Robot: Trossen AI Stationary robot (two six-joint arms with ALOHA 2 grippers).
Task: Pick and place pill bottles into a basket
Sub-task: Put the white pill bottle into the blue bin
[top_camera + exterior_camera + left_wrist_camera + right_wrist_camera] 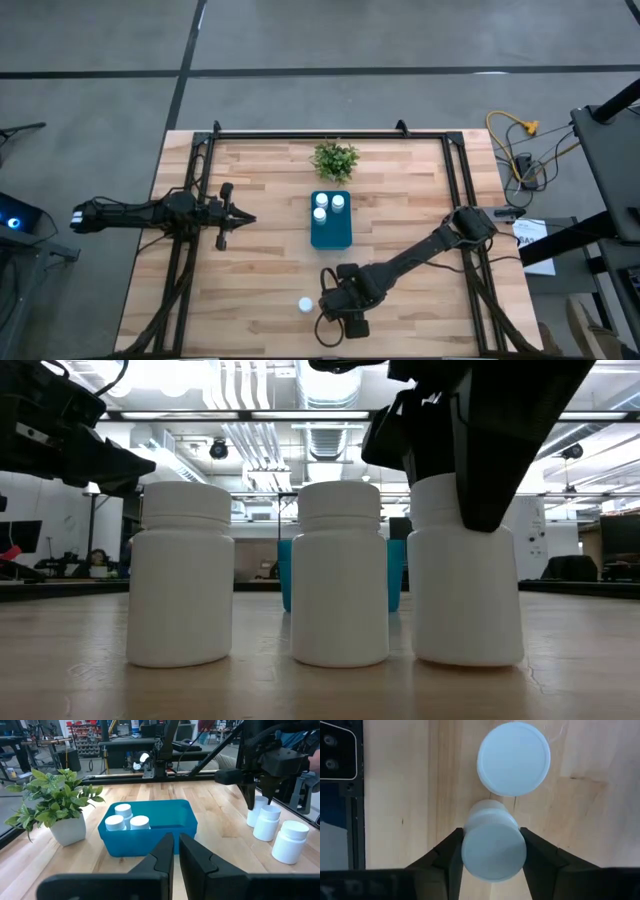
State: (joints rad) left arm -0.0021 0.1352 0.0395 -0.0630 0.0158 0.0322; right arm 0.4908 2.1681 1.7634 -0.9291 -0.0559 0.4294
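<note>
The basket, a teal-blue rectangular container with rounded corners, stands near the middle of the table and serves as landmark. No brand, label or legible writing shows on the basket or on any bottle; all bottle bodies and caps are plain white.

Contents: three pill bottles in the basket stand upright, clustered at the end nearest the small potted plant, which sits just beyond that end. The rest of the basket interior shows bare blue floor.

Three further bottles stand upright on the table, well apart from the basket on the side away from the plant, in a close row without touching in the low view: an outer free bottle, a middle bottle and the gripped bottle.

The right gripper, over that row, has a finger pad against each side of the gripped bottle's cap, the bottle's base on the wood; the middle bottle lies just beyond its fingertips.

The left gripper hovers beside the basket, on the left arm's side, fingers pressed nearly together and holding nothing.
</note>
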